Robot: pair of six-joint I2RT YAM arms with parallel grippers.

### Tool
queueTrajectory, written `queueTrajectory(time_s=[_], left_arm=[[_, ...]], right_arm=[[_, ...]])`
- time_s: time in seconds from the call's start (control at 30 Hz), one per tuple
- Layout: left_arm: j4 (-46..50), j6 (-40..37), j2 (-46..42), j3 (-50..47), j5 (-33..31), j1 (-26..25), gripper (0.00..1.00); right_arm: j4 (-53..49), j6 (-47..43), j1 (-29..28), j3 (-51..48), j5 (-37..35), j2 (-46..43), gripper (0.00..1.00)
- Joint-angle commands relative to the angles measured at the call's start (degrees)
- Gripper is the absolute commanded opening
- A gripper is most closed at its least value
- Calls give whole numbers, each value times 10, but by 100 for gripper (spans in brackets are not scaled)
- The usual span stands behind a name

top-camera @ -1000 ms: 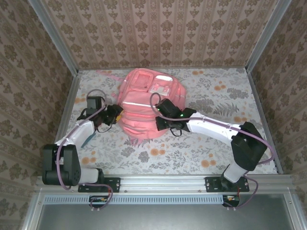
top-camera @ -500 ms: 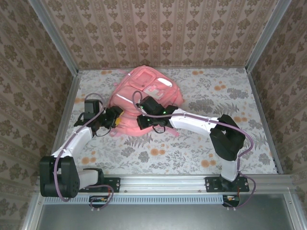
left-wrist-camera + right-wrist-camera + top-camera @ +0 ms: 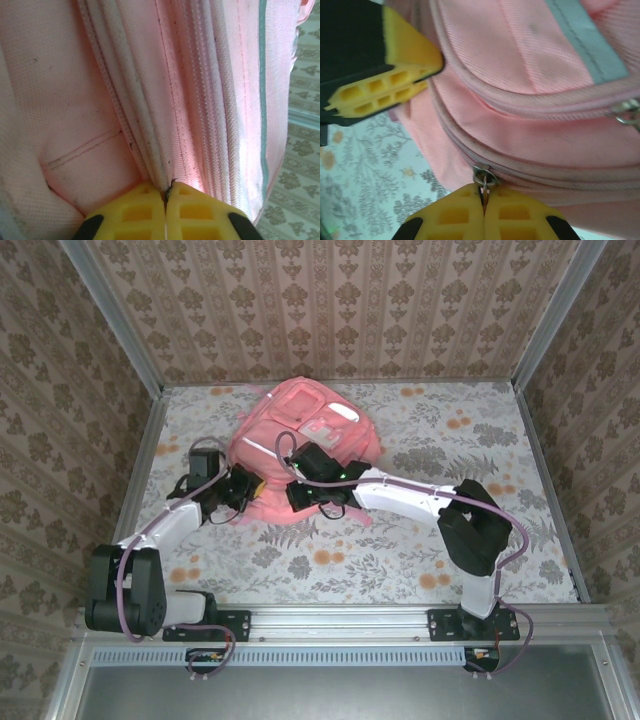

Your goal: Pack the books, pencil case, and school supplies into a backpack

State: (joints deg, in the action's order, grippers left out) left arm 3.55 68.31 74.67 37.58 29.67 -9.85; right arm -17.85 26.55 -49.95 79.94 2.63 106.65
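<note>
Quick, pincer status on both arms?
Left pincer: closed, pinching the backpack fabric at a zipper seam.
Right pincer: closed on a zipper pull.

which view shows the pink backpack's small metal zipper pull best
Right wrist: small metal zipper pull close-up, pinched by right gripper. Top external: too small to tell. Left wrist: pink fabric backpack seams.

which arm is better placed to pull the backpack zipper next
The right. The right gripper is shut on the zipper pull of the backpack, so it can likely drag it along. The left gripper pinches a fabric seam, better for bracing.
</note>
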Motion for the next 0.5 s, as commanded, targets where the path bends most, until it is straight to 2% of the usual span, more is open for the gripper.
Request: queueTrajectory(time_s=[0.0, 0.1, 0.23, 0.47], left_arm=[[-6, -10, -2, -18, -38, 1, 0], [0, -19, -11, -25, -46, 4, 0], [4, -26, -13, -28, -45, 5, 0], [15, -34, -23, -25, -34, 5, 0]], right_arm=[[-60, -23, 1, -17, -127, -50, 0], [-101, -28, 22, -28, -203, -57, 0], [-120, -15, 56, -32, -261, -60, 0], [-126, 8, 118, 20, -243, -13, 0]])
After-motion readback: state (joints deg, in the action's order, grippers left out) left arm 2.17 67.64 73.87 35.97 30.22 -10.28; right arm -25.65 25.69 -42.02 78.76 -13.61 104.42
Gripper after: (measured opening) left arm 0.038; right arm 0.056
